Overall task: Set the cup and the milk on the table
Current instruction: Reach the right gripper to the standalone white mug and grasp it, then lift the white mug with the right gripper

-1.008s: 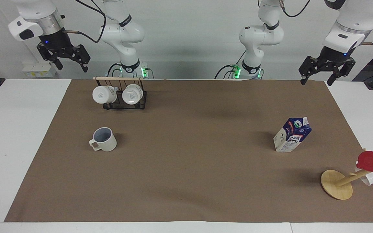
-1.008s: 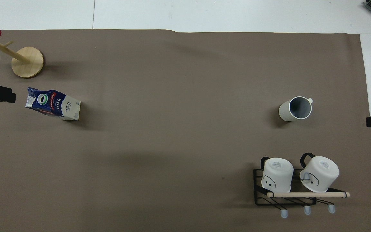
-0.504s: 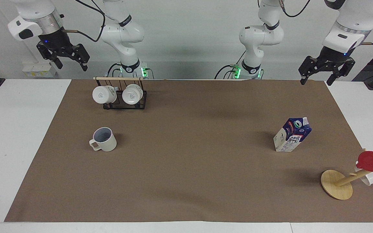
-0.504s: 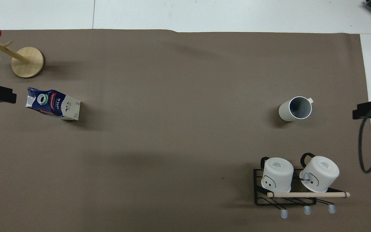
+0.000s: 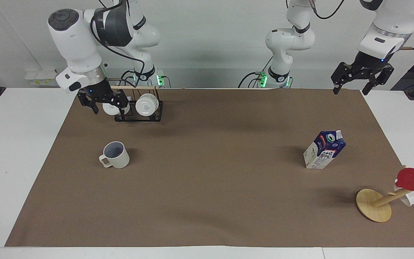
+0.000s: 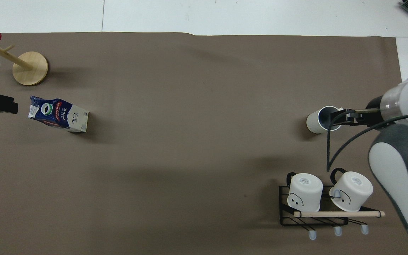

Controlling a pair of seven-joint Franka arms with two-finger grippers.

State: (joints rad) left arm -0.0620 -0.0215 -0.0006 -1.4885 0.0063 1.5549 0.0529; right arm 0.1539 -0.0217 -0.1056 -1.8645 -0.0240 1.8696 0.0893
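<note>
Cup [image 5: 116, 154] stands upright on the brown mat of the worktop [image 5: 20, 144], toward right arm's end, apart from the right gripper [image 5: 102, 104], whose fingers [image 5: 94, 108] are spread, empty, up over the cup. Milk [image 5: 324, 150] upright toward left arm's end; left gripper [image 5: 350, 86] spread, empty, over mat's edge. Vs. a sec ago: right arm has swung down and in over the cup; left arm unchanged, waiting.
</note>
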